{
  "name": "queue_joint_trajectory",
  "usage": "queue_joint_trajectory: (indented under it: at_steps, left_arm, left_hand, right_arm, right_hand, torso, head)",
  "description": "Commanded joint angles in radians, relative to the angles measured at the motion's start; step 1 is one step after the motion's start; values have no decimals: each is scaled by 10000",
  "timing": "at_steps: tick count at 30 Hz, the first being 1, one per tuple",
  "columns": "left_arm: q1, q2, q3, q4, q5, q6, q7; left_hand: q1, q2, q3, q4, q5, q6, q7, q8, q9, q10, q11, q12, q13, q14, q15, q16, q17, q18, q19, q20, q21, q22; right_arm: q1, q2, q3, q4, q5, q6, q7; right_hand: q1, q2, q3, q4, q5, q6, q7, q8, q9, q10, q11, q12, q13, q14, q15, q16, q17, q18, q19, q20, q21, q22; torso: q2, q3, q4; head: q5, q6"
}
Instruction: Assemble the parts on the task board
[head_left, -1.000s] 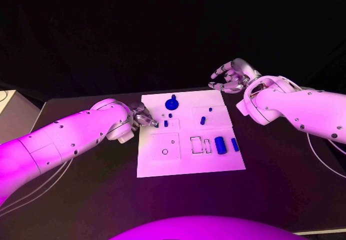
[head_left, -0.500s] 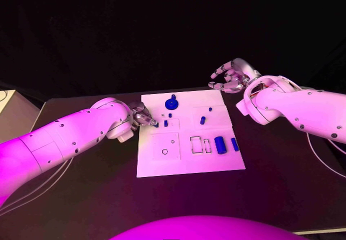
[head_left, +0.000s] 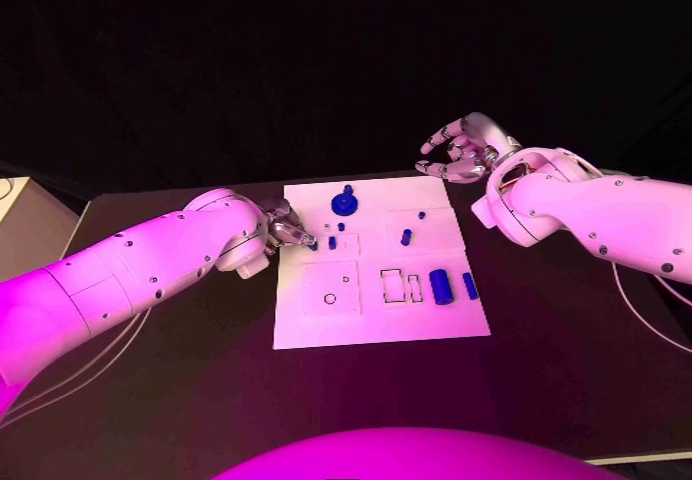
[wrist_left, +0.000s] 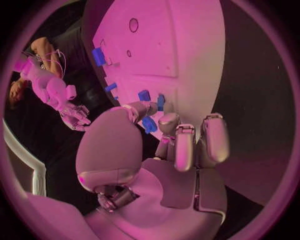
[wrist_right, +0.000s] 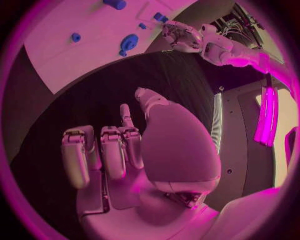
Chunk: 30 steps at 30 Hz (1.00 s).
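White rectangular task board (head_left: 378, 300) flat in middle of black counter (head_left: 577, 370). On board's far end, round blue knob-like part (head_left: 345, 205); nearer, small blue pegs (head_left: 407, 238); toward near right, two upright blue block parts (head_left: 441, 288) standing just beside outlined rectangular slots (head_left: 400, 287). Single outlined square with small hole (head_left: 330, 298) on board's near left.

Left silver hand (head_left: 290, 232) at board's left edge, fingers curled in close over it. From left wrist view (wrist_left: 164, 145), small blue piece (wrist_left: 149, 124) pinched between thumb and a fingertip, just inside the board's edge; other fingers (wrist_left: 212, 137) drawn in alongside. Shape of pinched piece hard to make out, partly covered by thumb. Two further small blue parts (wrist_left: 144, 95) just beyond fingertips on the board; contact with them cannot be told.

Right silver hand (head_left: 462, 150) raised beyond board's far right corner, well apart from all parts. Right wrist view (wrist_right: 125, 150): fingers loosely curved and apart, nothing between them. Board's far end (wrist_right: 81, 45) and round knob (wrist_right: 129, 42) visible beyond fingertips, rest of board cut off by the circle's rim.
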Motion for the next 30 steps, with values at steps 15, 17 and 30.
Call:
queue_joint_trajectory:
  at_steps: [15,17,30]
  left_arm:
    - [63,167,-24,-90,-128,885,-100]
    - [66,159,-24,-78,-140,866,-100]
    - [101,203,-23,-117,-166,566,-131]
  left_hand:
    - [104,27,1696,-1911,-15,66,-16,-8,-9,35,-22,1,82,775,-57,106,1694,-183,8,-20,-1,-11]
    - [104,27,1696,-1911,-15,66,-16,-8,-9,35,-22,1,82,775,-57,106,1694,-183,8,-20,-1,-11]
    - [109,-33,1660,-1960,59,147,-22,-19,-25,180,-27,133,307,787,-63,123,1738,-194,40,-21,24,39]
  right_arm:
    - [-4,24,6,-10,-87,10,48]
    - [-4,24,6,-11,-87,9,50]
    - [-4,16,6,-1,-87,-5,55]
  right_hand:
    - [-55,-47,83,13,61,-93,-2,51,17,820,-10,51,2447,1025,-46,34,2565,-113,999,-38,-19,2540]
    - [-55,-47,83,13,61,-93,-2,51,17,820,-10,51,2447,1025,-46,34,2565,-113,999,-38,-19,2540]
    - [-50,-46,95,11,88,-96,-2,55,18,815,-11,46,2443,1025,-46,33,2564,-111,996,-38,-25,2536]
  torso:
    - [-17,-14,7]
    - [-16,-13,8]
    - [-18,-10,16]
  head:
    - [-34,-36]
    - [-34,-34]
    - [-27,-16]
